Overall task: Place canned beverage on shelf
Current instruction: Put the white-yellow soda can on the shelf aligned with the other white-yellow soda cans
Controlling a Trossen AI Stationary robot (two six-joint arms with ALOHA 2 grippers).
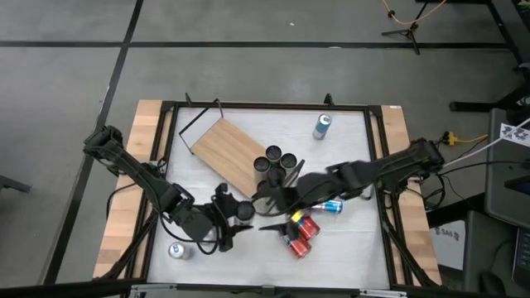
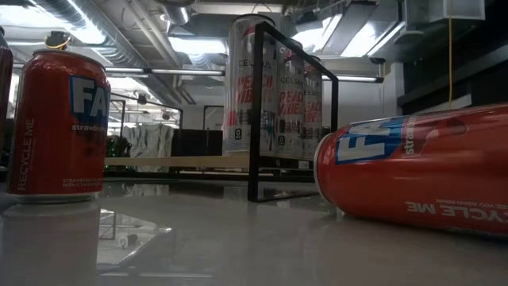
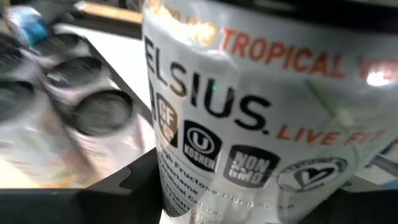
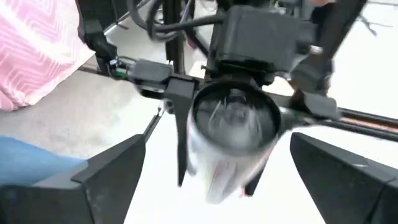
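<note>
The left end effector (image 1: 234,217) is clamped on a white Celsius can (image 3: 249,124), just off the shelf (image 1: 228,149) corner nearest the group of cans (image 1: 280,159). The right end effector (image 1: 269,199), fingers apart, sits beside it. Best: right backs away first, then left carries the can upright onto bare board.

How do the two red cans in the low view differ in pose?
The left red can stands upright; the right red can lies on its side. The left one's lettering reads normally; the right one's "RECYCLE ME" is upside down. Both are red and rest on the white tabletop.
</note>
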